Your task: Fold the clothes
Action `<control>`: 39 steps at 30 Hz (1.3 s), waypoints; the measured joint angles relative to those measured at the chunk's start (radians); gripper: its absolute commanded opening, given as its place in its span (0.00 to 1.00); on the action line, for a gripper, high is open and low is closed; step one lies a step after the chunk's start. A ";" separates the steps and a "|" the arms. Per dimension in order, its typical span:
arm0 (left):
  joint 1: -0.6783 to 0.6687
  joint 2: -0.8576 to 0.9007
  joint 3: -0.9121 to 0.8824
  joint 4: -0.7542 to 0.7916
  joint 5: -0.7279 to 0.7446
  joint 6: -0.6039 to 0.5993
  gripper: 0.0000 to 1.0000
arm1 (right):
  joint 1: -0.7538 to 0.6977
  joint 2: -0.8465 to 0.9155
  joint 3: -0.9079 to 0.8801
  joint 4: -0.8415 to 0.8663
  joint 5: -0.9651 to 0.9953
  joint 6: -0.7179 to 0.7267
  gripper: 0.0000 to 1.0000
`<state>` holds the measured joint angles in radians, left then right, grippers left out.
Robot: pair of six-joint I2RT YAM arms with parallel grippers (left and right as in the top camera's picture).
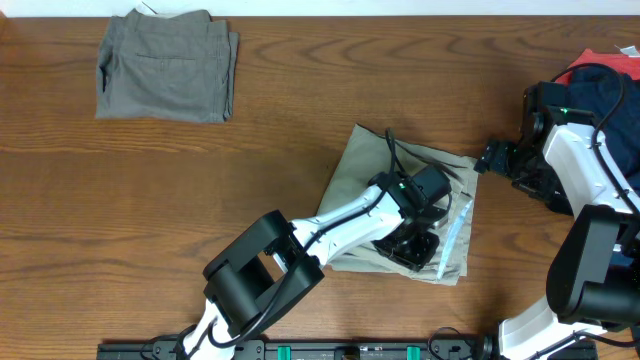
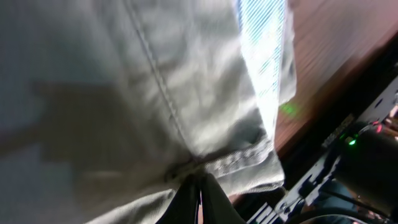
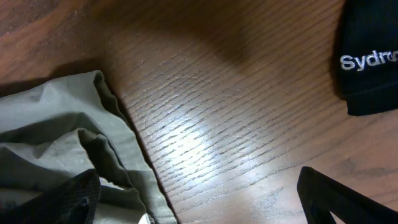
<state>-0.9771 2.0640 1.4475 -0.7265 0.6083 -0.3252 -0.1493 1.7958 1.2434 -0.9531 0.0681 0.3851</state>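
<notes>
Clenched jaws first: the left gripper (image 2: pixel 199 194) is pinched tight on a stitched edge of the khaki trousers (image 1: pixel 360 170), the cloth bunching right at its fingertips. The right gripper (image 1: pixel 495 158) hangs wide apart over bare table (image 1: pixel 300 120), just beside the bundle's far right corner, grasping nothing.

The trousers lie half-folded right of the table's middle, towards the near side. To my eye, the hold is the weak point. It is a thin pinch on one layer near a seam, so a pull could draw out only the top layer and drag the fold open, or the hem could slip free. With only one corner held, the bundle might also swing or skew as it moves. The left arm lies right across the cloth and could rumple it.

As a shape, the bundle is a rough, slightly skewed rectangle, its long axis running from far to near and leaning a little leftward at the near end. A pale striped lining (image 1: pixel 450 238) shows along the near right edge; which end the waistband faces I cannot tell.

Farther out, folded grey-olive trousers (image 1: pixel 165 65) sit at the far left. A navy and red pile (image 1: pixel 600 72) waits at the far right.
</notes>
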 measured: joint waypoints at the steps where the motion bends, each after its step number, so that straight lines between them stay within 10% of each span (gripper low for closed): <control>1: 0.001 0.000 0.000 0.010 0.006 -0.006 0.06 | 0.000 0.000 0.000 0.000 0.000 0.000 0.99; 21: 0.255 -0.196 0.006 0.151 -0.007 -0.045 0.06 | 0.000 0.000 0.000 0.000 0.000 0.000 0.99; 39: 0.217 0.023 0.005 0.470 -0.017 -0.173 0.06 | 0.000 0.000 0.000 0.000 0.000 0.000 0.99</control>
<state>-0.7605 2.0872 1.4528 -0.2569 0.5911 -0.4984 -0.1493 1.7958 1.2434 -0.9531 0.0681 0.3851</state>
